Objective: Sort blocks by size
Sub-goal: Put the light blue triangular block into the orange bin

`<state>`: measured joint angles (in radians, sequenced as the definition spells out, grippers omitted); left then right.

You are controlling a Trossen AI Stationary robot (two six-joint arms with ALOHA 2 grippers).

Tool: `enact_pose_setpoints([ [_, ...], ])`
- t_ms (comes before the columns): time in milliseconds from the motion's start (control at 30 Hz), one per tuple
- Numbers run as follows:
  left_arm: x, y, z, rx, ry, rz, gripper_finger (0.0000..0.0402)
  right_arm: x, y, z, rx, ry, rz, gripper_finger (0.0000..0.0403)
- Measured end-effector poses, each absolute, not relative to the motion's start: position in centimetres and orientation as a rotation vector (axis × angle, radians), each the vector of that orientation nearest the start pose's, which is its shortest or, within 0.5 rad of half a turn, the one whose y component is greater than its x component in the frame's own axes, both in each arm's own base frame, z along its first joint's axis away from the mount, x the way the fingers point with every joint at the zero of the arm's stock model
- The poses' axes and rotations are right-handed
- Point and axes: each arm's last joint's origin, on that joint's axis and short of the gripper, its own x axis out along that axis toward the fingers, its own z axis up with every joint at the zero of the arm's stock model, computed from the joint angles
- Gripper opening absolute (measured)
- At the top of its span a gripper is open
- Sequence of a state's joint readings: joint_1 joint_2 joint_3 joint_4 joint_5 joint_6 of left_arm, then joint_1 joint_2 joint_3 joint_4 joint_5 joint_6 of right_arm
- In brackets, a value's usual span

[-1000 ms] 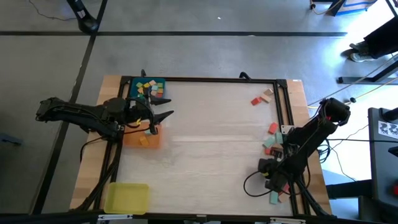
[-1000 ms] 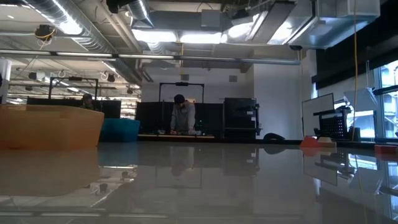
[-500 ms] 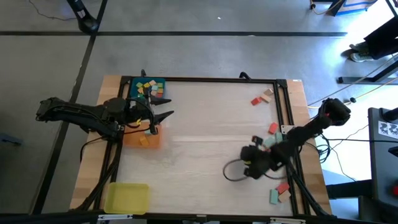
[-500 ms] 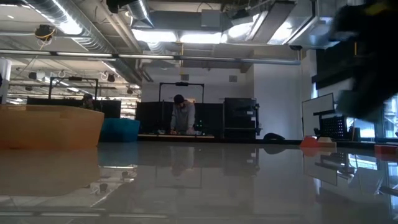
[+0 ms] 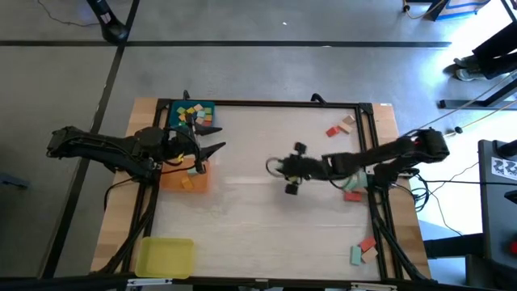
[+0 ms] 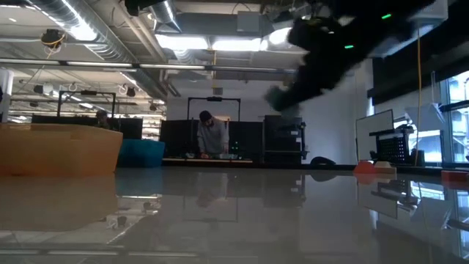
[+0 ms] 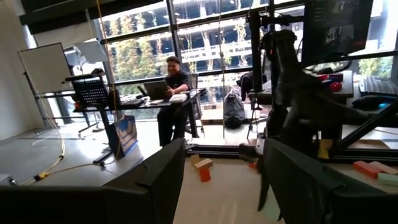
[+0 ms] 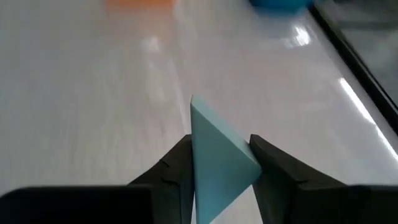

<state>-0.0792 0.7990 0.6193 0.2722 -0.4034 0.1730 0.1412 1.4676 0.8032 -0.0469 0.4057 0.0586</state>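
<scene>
My right gripper (image 5: pixel 281 167) reaches out over the middle of the table and is shut on a light teal block (image 8: pixel 219 155). My left gripper (image 5: pixel 216 139) is open and empty, held over the orange tray (image 5: pixel 184 183); its fingers stand wide apart in the left wrist view (image 7: pixel 224 186). The blue tray (image 5: pixel 192 113) holds several small blocks. Loose blocks lie near the right edge: red and tan ones (image 5: pixel 339 126), a red one (image 5: pixel 354 166), a teal one (image 5: pixel 353 195), and a red and teal pair (image 5: pixel 362 250). My right gripper pinches the teal block by two opposite faces (image 8: pixel 194 163) between its two fingers. One sharp edge of the block (image 8: pixel 194 106) sticks out ahead of the fingertips. The fingers come from the table's right side. The block is lifted clear of the table.
A yellow tray (image 5: pixel 164 257) lies at the near left corner. A black frame (image 5: pixel 367 137) runs round the table. The wide middle of the table between the trays and the right-hand blocks is bare. A person sits at a desk in the room beyond (image 6: pixel 212 136).
My right gripper has swung from the near right corner toward the far and left edges, out to the table's middle, and has risen into the low view. My left arm has kept still.
</scene>
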Motion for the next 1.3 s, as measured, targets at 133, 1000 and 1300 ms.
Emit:
enact_pose_setpoints([
  [133, 18.2, -0.2, 31.7, 0.137, -0.065, 0.334, 0.0205, 32.2, 1.0, 19.4, -0.105, 0.506, -0.162, 0.0121],
  [1000, 18.1, -0.1, 31.8, 0.113, -0.072, 0.343, 0.0205, 52.6, -1.9, 16.7, -0.153, 0.089, 0.147, 0.0122],
  [1300, 18.1, -0.1, 31.8, 0.114, -0.070, 0.342, 0.0205, 56.1, -2.0, 15.6, -0.135, 0.074, 0.163, 0.0155],
])
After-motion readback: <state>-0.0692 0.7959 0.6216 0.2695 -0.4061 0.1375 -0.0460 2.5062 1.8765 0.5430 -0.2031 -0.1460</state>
